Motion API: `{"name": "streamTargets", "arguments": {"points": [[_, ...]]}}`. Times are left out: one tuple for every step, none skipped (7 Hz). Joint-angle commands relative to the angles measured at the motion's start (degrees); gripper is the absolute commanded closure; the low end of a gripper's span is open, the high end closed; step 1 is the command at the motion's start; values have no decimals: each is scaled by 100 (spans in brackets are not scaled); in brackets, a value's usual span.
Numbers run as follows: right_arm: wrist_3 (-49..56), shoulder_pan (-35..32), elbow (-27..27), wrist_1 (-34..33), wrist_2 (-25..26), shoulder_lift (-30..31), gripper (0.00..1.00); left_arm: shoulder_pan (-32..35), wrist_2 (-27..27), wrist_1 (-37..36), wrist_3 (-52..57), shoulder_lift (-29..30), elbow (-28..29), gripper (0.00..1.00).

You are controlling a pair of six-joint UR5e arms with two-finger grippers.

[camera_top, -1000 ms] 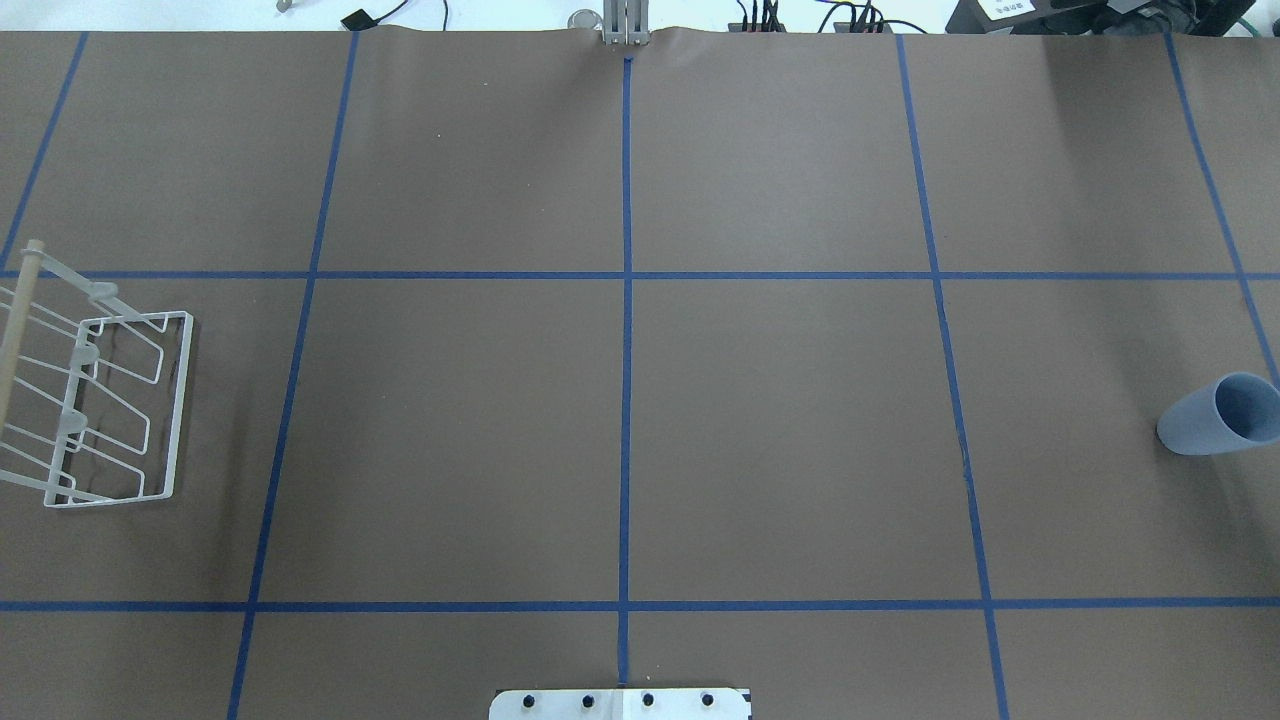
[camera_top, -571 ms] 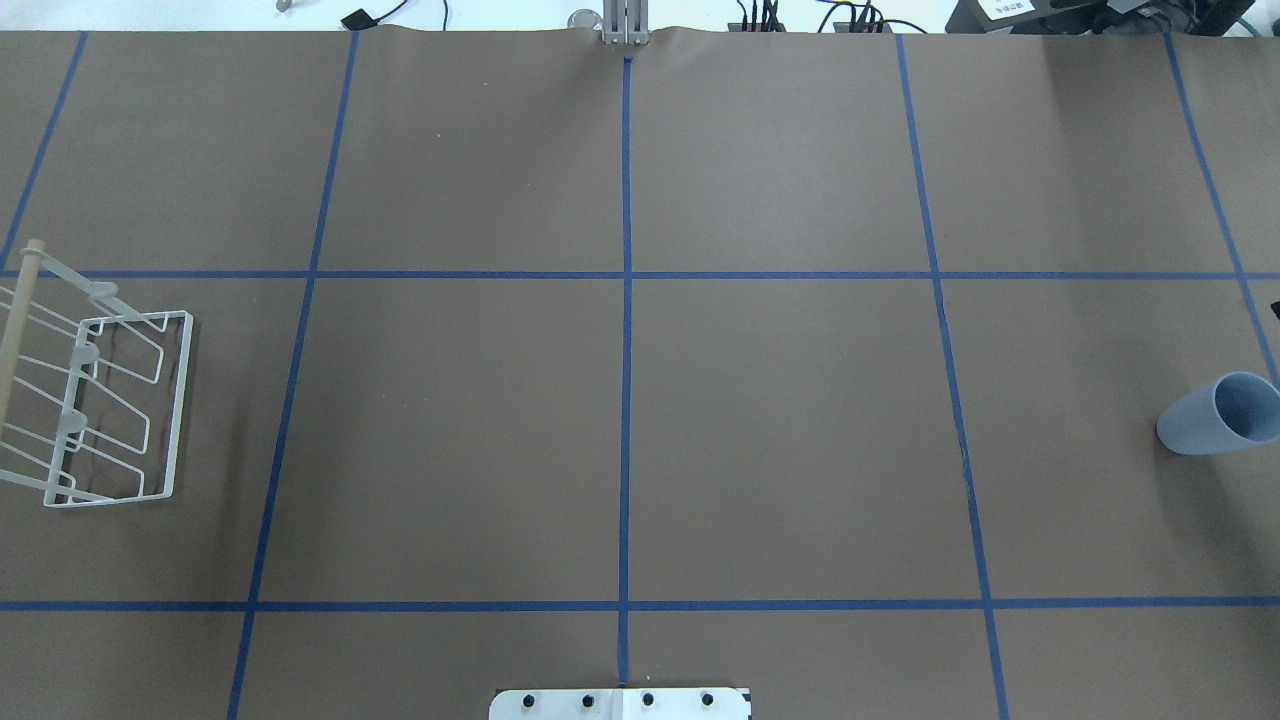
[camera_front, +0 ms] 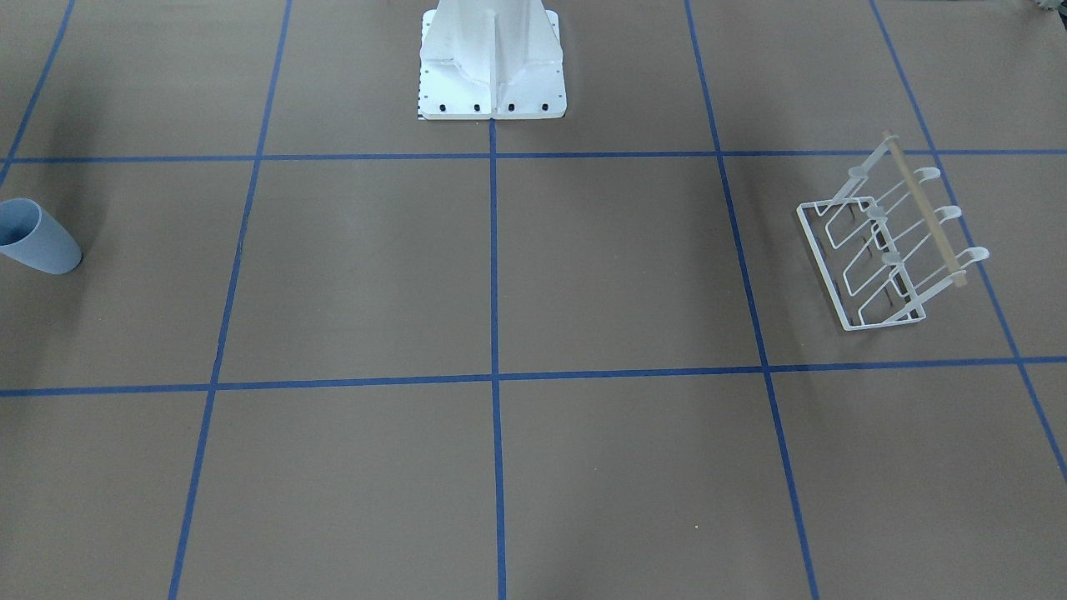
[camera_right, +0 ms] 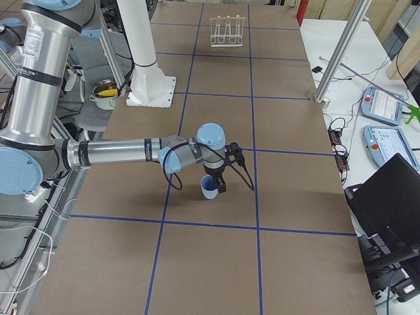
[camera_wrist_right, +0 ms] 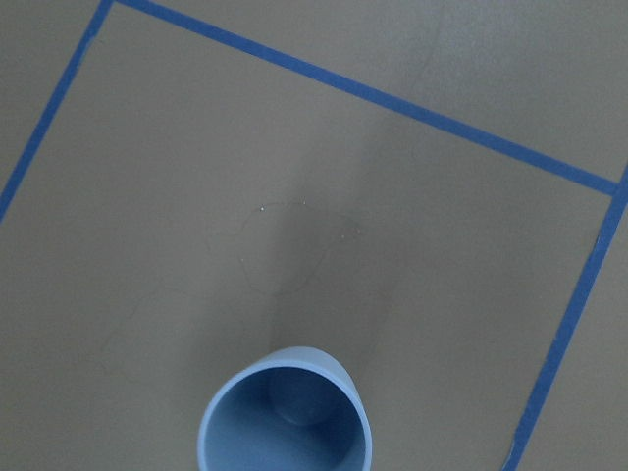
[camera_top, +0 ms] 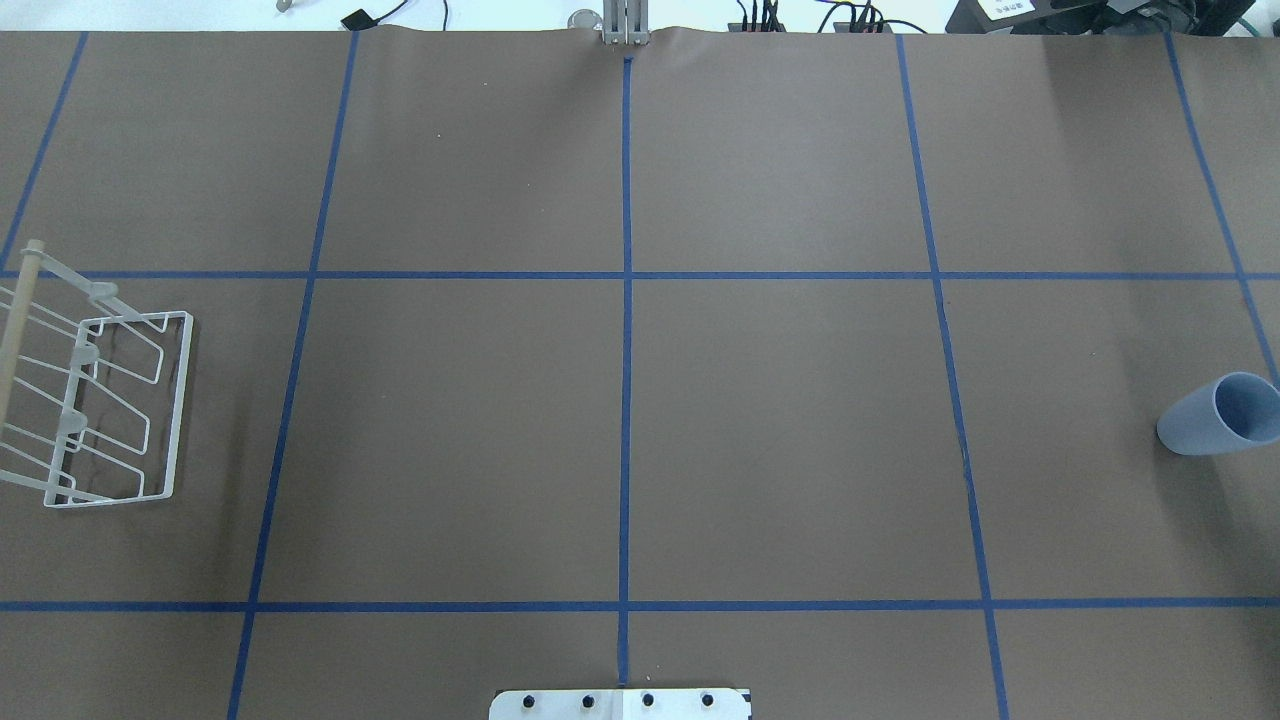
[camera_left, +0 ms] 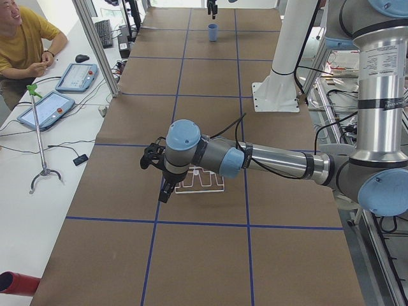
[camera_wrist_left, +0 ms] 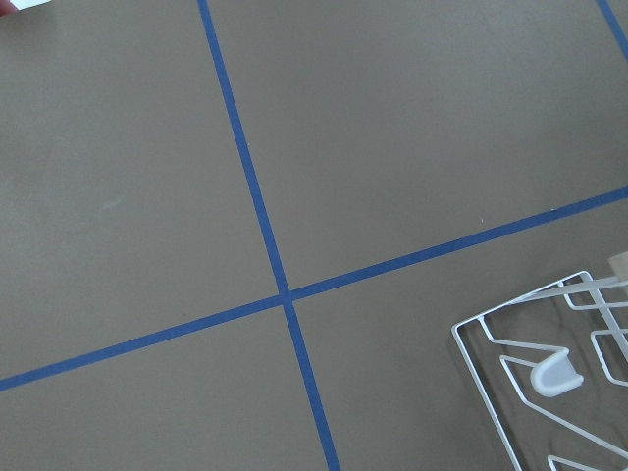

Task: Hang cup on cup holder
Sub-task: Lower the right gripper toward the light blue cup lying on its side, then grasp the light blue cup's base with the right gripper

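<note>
The pale blue cup (camera_top: 1215, 415) stands upright, mouth up, at the table's far right edge; it also shows in the front view (camera_front: 37, 237) and in the right wrist view (camera_wrist_right: 287, 417), seen from above. The white wire cup holder (camera_top: 110, 410) with its wooden bar stands at the far left edge (camera_front: 892, 250); one corner of it shows in the left wrist view (camera_wrist_left: 559, 373). My right gripper (camera_right: 222, 188) hangs right beside the cup (camera_right: 209, 187). My left gripper (camera_left: 163, 196) hangs beside the cup holder (camera_left: 201, 182). I cannot tell whether either gripper is open or shut.
The white robot pedestal (camera_front: 492, 67) stands at the table's near-robot middle. Blue tape lines divide the brown table top (camera_top: 800, 430). An operator (camera_left: 19, 38) sits at a side table with tablets (camera_left: 48, 108) beyond the long edge.
A small dark tip showed at the overhead view's right edge 0.6 s ago and is out of it now. The cup and the cup holder have not moved.
</note>
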State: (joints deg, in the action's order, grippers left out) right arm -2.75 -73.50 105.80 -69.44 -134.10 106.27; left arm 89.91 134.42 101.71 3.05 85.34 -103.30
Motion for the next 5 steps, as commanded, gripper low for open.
{"name": "streamTargets", "arguments": {"points": [[-6,221,-155,18,304,-44,6,0,6,24,3,0,3,1],[-15,353,-226,27,314,-97,6,0,6,33,3,0,3,1],[-15,389,-365,27,314,-280,6,0,-3,33,11,0,3,1],[-6,424,-471,27,314,-421,7,0,6,33,11,0,3,1],[11,485,-498,36,305,-440,25,0,6,33,3,0,3,1]]}}
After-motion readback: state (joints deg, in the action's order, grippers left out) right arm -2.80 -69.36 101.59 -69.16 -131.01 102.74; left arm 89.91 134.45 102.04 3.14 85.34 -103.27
